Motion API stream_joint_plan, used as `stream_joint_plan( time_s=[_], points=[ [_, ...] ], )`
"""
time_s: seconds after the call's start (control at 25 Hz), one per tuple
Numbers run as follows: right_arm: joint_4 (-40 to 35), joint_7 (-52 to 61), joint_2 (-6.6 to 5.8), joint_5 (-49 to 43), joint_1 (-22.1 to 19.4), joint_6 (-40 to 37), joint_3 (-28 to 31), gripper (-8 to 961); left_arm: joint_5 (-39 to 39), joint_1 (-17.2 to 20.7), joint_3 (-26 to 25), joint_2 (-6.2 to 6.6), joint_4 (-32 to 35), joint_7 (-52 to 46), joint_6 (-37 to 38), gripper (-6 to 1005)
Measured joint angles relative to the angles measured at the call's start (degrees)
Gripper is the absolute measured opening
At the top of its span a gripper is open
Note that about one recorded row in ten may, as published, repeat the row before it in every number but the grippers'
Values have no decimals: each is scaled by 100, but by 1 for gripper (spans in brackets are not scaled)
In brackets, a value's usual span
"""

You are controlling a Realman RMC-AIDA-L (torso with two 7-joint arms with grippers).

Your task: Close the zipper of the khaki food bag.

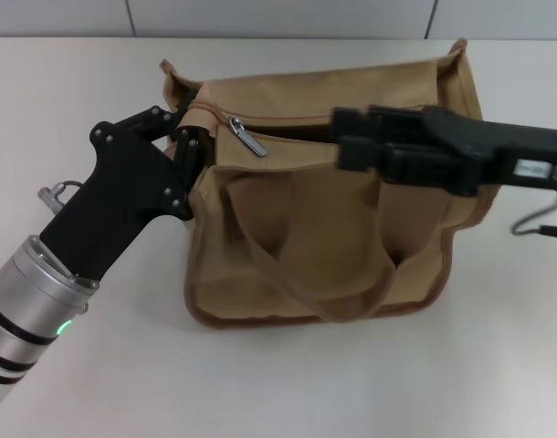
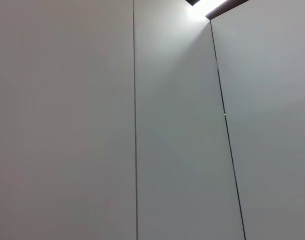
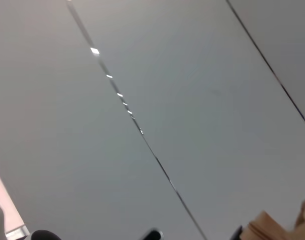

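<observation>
The khaki food bag (image 1: 333, 228) lay mid-counter (image 1: 96, 82); the left gripper (image 1: 189, 146), jaws clamped on its 9 o'clock corner, steadied it; the right gripper (image 1: 352, 137), nearer arm, jaw state unclear, hovered at 3 o'clock of the zipper (image 1: 249, 137), whose line ran 9-to-3.

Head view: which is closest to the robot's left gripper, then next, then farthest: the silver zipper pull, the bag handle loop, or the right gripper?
From the left gripper, at the khaki food bag's left top corner:
1. Zipper pull, just beside it on top.
2. Handle loop, lower, on the bag's front.
3. Right gripper, over the bag's right half, about as far as the loop; too close to call.
</observation>
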Motion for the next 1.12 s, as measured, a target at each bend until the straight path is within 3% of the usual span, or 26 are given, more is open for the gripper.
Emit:
stream_joint_plan(
  time_s=[0.16,0.36,0.4,0.44,0.48,0.64,0.72,0.96,1.12],
  points=[
    [-237,678,-16,-180,321,322,-251,656,4,-19,3,0,-23,3,-32,33],
    [-447,1348,-38,-324,414,233,-201,655,11,-34,-8,0,-32,-17,-16,35],
    [-488,1633,-97,-300,442,112,-110,655,10,-36,-12,1,-31,-29,-14,36],
    [-607,2376,-241,-194,506,-209,108,655,10,-51,-9,1,-32,-42,-10,36],
    [-607,2376,-241,-194,506,-209,108,655,10,-51,-9,1,-32,-42,-10,37],
    [-633,4118,-643,-101,775,-513,284,654,10,-63,2,1,-39,-44,-1,39],
    [-468,4653,-746,-189,929,-464,266,653,9,-68,3,1,-51,-47,11,40],
    [161,5057,-788,-731,1357,-183,258,652,8,-132,39,10,-110,-54,25,44],
    [332,5071,-752,-992,1527,23,251,652,9,-188,64,9,-111,-54,25,46]
  ],
)
